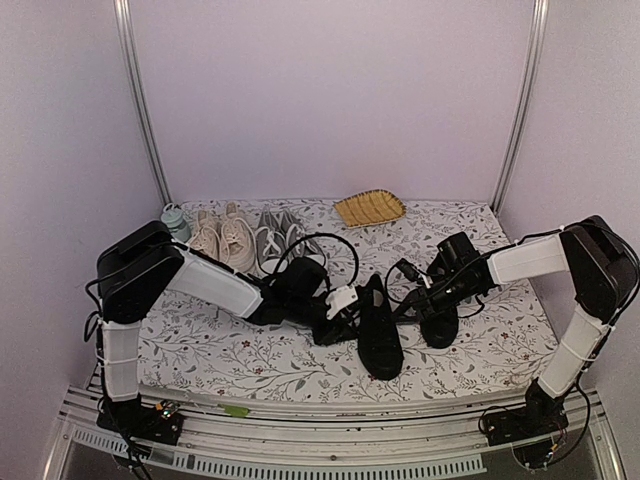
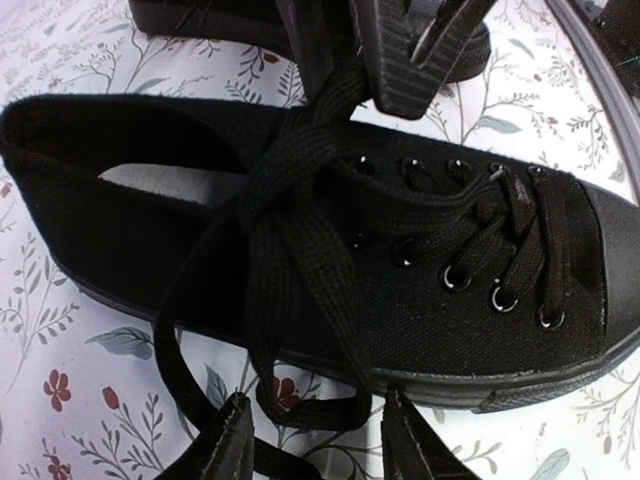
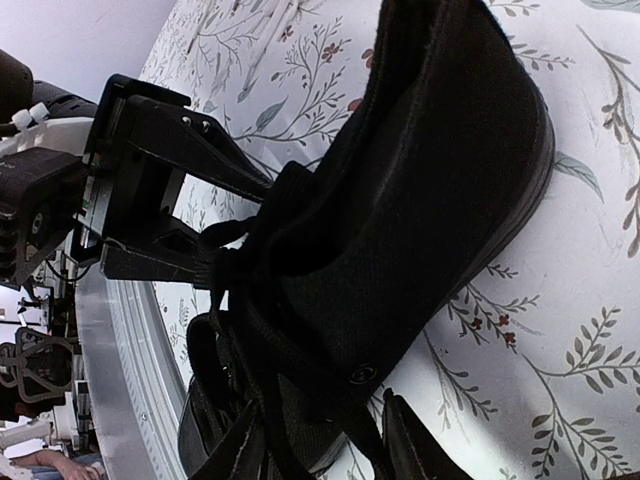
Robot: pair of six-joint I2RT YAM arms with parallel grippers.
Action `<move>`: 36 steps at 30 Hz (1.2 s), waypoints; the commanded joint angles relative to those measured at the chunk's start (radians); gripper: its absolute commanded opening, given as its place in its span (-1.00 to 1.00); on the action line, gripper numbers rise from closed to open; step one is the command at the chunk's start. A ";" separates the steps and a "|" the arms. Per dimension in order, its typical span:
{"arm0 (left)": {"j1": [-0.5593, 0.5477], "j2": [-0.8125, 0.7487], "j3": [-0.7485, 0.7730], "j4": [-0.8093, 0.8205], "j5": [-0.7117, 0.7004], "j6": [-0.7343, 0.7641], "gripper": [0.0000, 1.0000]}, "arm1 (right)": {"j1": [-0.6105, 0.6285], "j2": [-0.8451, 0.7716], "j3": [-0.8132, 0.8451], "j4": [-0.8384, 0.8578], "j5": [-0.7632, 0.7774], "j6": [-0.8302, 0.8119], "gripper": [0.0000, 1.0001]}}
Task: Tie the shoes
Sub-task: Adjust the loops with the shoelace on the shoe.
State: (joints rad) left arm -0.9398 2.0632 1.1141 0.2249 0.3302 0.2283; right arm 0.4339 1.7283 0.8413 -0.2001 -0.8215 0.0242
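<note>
Near the middle of the table (image 1: 200, 350), toward its near edge, top view: the black shoe (image 1: 380, 340) I am working on lies with its long axis running from far edge to near edge, toe apparently toward me. The second black shoe (image 1: 438, 322) sits just beside it on the right-edge side. The left gripper (image 1: 335, 305) stands at the shoe's left flank and the right gripper (image 1: 440, 283) at its right edge; both are close to the lacing. Left wrist view: the shoe runs across the frame, toe to the right, its laces (image 2: 290, 200) crossed in one loose half-knot over the tongue. Their tails trail toward the left gripper (image 2: 318, 405), whose fingers stand apart with a lace bight just ahead of the gap, not pinched. Right wrist view: the right gripper (image 3: 325, 425) holds its fingers apart astride lace strands; I see no clamp. I judge the coming pull must run crosswise to the shoe's long axis.
</note>
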 commanded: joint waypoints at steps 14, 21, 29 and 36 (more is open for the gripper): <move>-0.006 -0.054 -0.013 0.068 -0.022 -0.009 -1.00 | 0.008 -0.034 0.003 -0.042 0.014 -0.002 -0.97; 0.011 -0.079 -0.004 0.041 -0.081 -0.020 -1.00 | 0.010 -0.079 -0.049 -0.033 0.018 0.032 -0.99; 0.061 -0.042 0.013 -0.021 -0.153 -0.011 -1.00 | 0.010 -0.072 -0.069 -0.020 0.049 0.048 -0.99; 0.088 -0.002 0.030 -0.036 -0.175 -0.008 -1.00 | 0.010 -0.070 -0.085 -0.021 0.074 0.058 -0.99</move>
State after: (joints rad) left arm -0.8715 2.0243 1.1172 0.2184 0.1871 0.2146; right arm 0.4385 1.6653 0.7807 -0.2203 -0.7746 0.0711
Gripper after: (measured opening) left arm 0.005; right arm 0.015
